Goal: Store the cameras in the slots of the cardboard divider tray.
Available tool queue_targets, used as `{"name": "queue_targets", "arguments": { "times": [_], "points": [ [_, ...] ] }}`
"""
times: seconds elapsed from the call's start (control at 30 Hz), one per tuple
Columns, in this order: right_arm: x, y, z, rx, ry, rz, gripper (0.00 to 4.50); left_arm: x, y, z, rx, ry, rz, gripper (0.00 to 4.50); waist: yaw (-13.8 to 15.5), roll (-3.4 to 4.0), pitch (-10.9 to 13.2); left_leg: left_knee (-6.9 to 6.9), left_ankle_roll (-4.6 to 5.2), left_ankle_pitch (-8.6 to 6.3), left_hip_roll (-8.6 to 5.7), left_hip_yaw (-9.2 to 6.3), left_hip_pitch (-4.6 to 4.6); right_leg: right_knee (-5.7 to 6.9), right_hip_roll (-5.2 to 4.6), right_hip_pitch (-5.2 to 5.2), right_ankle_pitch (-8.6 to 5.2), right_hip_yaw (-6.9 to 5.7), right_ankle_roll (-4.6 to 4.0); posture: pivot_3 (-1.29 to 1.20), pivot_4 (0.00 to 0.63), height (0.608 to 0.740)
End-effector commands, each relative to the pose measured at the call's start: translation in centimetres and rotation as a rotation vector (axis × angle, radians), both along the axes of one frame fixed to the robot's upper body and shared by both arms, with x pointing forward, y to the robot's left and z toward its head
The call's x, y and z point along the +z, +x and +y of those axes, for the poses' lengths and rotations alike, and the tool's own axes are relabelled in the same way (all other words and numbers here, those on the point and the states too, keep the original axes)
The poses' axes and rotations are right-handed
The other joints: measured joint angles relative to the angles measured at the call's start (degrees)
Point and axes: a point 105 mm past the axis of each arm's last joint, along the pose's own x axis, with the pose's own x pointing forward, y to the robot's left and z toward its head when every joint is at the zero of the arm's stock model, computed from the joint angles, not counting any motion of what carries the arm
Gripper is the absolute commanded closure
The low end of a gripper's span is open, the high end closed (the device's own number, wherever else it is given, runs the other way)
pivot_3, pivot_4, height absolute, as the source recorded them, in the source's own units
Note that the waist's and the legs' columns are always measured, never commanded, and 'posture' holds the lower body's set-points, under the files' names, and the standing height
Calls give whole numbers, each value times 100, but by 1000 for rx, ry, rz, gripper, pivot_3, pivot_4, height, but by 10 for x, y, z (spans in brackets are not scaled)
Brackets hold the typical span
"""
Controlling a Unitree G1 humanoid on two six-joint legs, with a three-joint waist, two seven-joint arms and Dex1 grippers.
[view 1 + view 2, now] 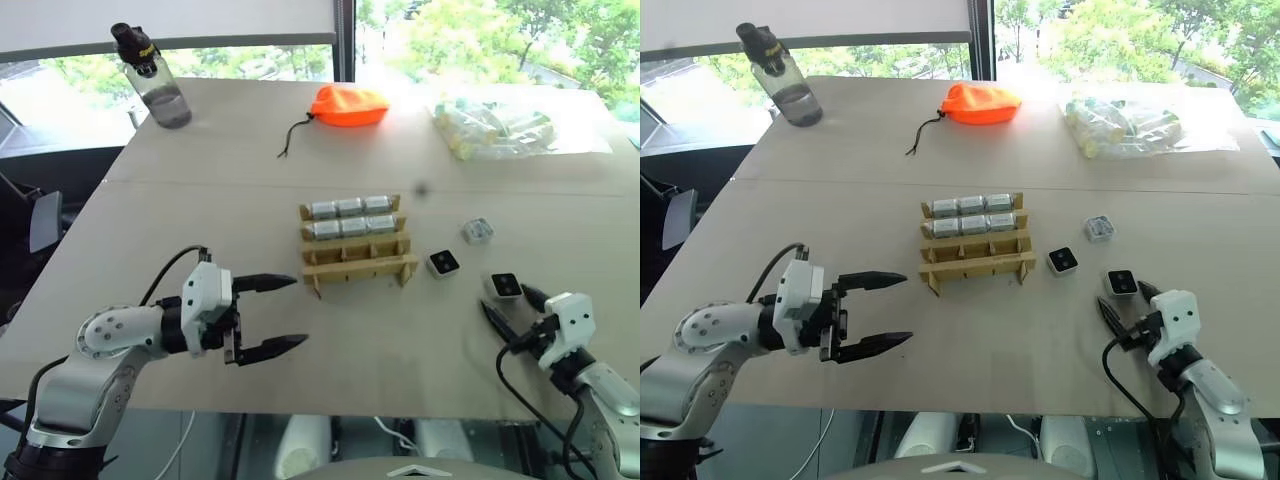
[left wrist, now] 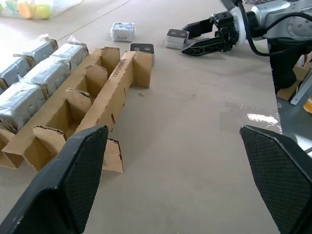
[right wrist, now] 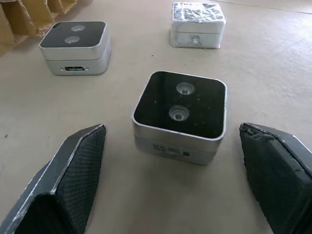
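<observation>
- Black fingers of the left gripper [image 1: 268, 316] are standing wide apart in the lower left of the head view, pointing level toward the middle of the table [image 1: 200, 180] and holding nothing.
- Its arm is bending in from the lower left corner, with the gripper lying short of the near end of the cardboard divider tray [image 1: 358, 262].
- At the lower right, the right gripper [image 1: 513, 310] is also spreading its fingers apart, empty, with the nearest camera [image 3: 180, 116] sitting between and just ahead of its fingertips.
- Three loose cameras are lying on the table right of the tray: the nearest one, a second camera [image 1: 443, 263] close beside the tray, and a third camera [image 1: 477, 231] farther up, face covered in wrap.
- The tray is sitting in the centre; six wrapped cameras [image 1: 350, 217] are filling its two far rows, three in each, while the near row is standing empty.
- One water bottle [image 1: 155, 82] is at the upper left, one orange pouch [image 1: 348, 105] at top centre, one plastic bag of yellowish-green items [image 1: 500, 128] at the upper right.
</observation>
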Motion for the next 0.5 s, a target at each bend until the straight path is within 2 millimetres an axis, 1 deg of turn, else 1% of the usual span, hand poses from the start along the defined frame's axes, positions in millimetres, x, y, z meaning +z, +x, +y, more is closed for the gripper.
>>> {"name": "queue_targets", "arguments": {
  "times": [0.03, 0.07, 0.13, 0.17, 0.2, 0.27, 0.3, 0.43, 0.5],
  "points": [
    [5, 5, 3, -46, 26, -28, 174, 2, -3, -4, -28, 6, -25, 44, -3, -4, -3, 0, 0, 0, 0, 0, 0, 0, 0, 0, 0, 1, 0, 0, 150, 726],
    [6, 5, 5, -50, 37, -29, 174, 2, -3, -3, -28, 6, -24, 44, -5, -4, -3, 0, 0, 0, 0, 1, 0, 0, 0, 0, 0, 1, 0, 0, 150, 726],
    [6, 6, 7, -51, 43, -26, 669, 1, -3, -2, -27, 7, -24, 0, -4, -4, -3, 0, 0, 0, 0, 1, 0, 0, 0, -1, 0, 2, 0, 0, 150, 726],
    [6, 6, 7, -53, 42, -26, 1001, 1, -3, -2, -28, 7, -25, 0, -4, -4, -3, 0, 0, 0, 0, 2, -1, 0, 0, -3, 0, 3, 0, 0, 150, 726],
    [6, 5, 7, -53, 40, -26, 1430, 0, -3, -2, -28, 8, -25, 0, -3, -5, -3, 0, 0, 0, 0, 2, -2, 0, 0, -4, 0, 3, 0, 0, 150, 726],
    [6, 4, 7, -51, 38, -25, 2428, 0, -3, -1, -27, 10, -25, 0, -3, -5, -3, 0, 0, 0, 0, 2, -2, 0, 1, -4, 0, 3, 0, 0, 150, 726],
    [6, 4, 7, -51, 37, -25, 2583, -1, -3, 0, -26, 11, -25, 0, -3, -5, -3, 0, 0, 0, 0, 2, -2, 1, 1, -4, 0, 3, 0, 0, 150, 726],
    [7, 4, 8, -39, 22, -27, 2545, -2, -3, 1, -25, 9, -24, 0, -3, -5, -3, 0, 0, 0, 0, 2, -2, 1, 2, -5, 0, 2, 0, 0, 150, 726],
    [9, 5, 9, 11, -43, -37, 2545, -2, -2, 1, -23, 7, -25, 0, -3, -5, -3, 0, 0, 0, 0, 3, -3, 1, 1, -6, 0, 3, 0, 0, 150, 726]
  ]
}}
